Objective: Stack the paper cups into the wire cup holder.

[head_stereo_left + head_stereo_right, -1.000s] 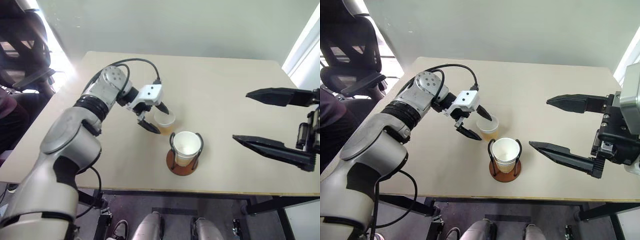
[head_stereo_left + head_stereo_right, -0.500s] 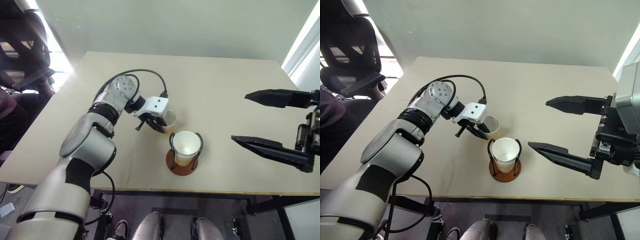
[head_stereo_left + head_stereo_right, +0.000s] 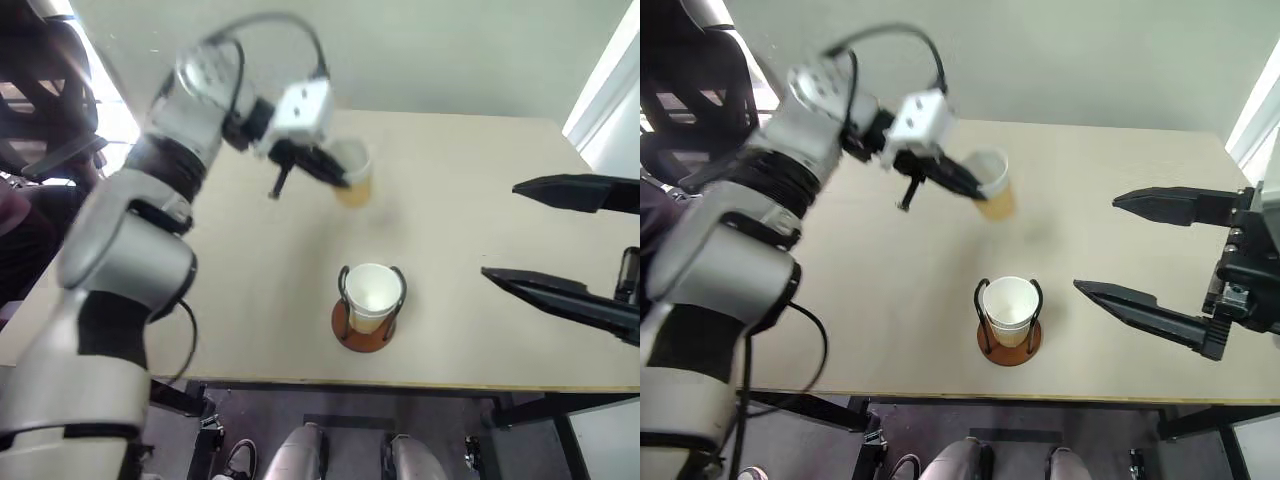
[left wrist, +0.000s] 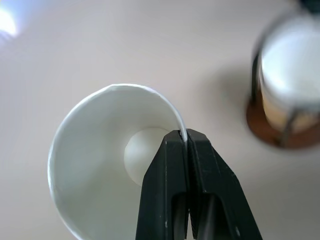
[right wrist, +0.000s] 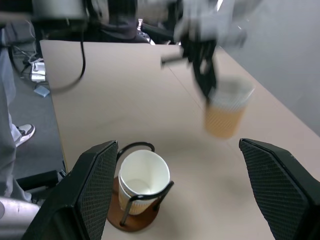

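Okay, your left gripper (image 4: 186, 137) is pinched on the rim of a paper cup (image 3: 992, 185), held in the air above the table (image 3: 480, 200), toward its far edge. Wire cup holder (image 3: 367, 310) w/ cups already in it sits near the front edge. Right gripper (image 3: 1120, 245) is spread wide, empty. Risk: thin rim grip, cup could swing or slip on the way over.
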Motion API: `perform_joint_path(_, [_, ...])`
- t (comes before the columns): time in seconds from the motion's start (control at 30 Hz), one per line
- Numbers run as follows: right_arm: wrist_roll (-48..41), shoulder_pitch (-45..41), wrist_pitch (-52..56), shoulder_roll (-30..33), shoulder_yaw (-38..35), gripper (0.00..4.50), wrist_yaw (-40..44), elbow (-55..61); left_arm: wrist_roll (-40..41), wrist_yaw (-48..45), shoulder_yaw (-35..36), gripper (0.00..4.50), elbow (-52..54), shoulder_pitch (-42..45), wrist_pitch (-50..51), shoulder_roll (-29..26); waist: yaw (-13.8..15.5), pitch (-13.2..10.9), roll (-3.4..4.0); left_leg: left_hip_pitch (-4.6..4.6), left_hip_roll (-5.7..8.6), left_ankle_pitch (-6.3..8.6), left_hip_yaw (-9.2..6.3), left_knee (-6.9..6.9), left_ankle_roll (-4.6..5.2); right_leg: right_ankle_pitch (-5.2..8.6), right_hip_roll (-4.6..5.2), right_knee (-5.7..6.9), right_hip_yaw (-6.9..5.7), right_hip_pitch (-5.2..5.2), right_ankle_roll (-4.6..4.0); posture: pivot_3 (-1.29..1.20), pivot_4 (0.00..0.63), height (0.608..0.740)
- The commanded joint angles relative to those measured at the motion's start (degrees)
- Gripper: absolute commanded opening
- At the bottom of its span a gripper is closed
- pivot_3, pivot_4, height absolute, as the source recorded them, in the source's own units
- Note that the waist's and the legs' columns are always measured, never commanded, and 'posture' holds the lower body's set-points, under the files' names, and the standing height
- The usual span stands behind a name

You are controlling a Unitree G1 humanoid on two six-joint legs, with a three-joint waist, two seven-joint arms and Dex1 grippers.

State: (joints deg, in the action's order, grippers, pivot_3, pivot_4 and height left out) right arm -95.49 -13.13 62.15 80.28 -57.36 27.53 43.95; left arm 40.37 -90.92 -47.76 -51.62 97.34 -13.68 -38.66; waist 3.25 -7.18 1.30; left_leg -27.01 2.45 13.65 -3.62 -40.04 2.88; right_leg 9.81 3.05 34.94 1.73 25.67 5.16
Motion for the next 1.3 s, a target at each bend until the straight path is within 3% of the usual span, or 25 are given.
perform_joint_path(0.03, [-0.7,0.2,1.2,0.3,-3.7,4.01,1.0,-1.0,15.5,-1.6,-7.2,0.02,12.3,1.4,4.0,-4.6,0.0,0.1,0.19,0.06,-0.02,0.10,-0.02,-0.06,-0.04,0.06,0.02,-0.01,0.13,-0.10,0.04,0.00,0.150,0.740])
perform_joint_path(0.3, [-1.7,0.8,2.4,0.8,-6.0,4.01,0.1,-0.7,25.5,-1.6,-24.6,0.02,25.0,3.9,0.1,-10.2,-0.2,-0.1,0.44,0.18,-0.15,0.15,0.13,-0.10,0.05,0.14,0.08,0.08,0.15,-0.13,0.06,0.00,0.150,0.740])
perform_joint_path(0.8, [-7.3,2.9,2.3,0.8,-9.0,4.01,-5.8,1.0,26.7,-1.6,-42.2,0.02,26.2,8.6,-9.7,-10.4,-0.5,-0.3,0.56,0.08,-0.13,-0.05,-0.10,-0.11,0.05,0.12,0.16,0.02,0.03,-0.18,0.00,0.00,0.150,0.740])
perform_joint_path(1.13, [-8.9,3.4,2.0,1.0,-9.3,4.01,-7.4,1.0,25.7,-1.6,-47.4,0.02,24.0,9.2,-14.5,-8.3,-0.5,-0.3,0.56,0.09,-0.07,-0.02,-0.11,-0.09,0.05,0.11,0.14,0.02,-0.04,-0.20,-0.02,0.00,0.150,0.740])
perform_joint_path(1.3, [-9.3,3.4,1.9,1.1,-9.1,4.01,-7.7,0.9,25.2,-1.6,-46.2,0.02,21.3,8.4,-15.0,-6.3,-0.4,-0.3,0.57,0.08,-0.09,-0.02,-0.17,-0.10,0.03,0.09,0.16,0.04,-0.07,-0.21,-0.05,0.00,0.150,0.740])
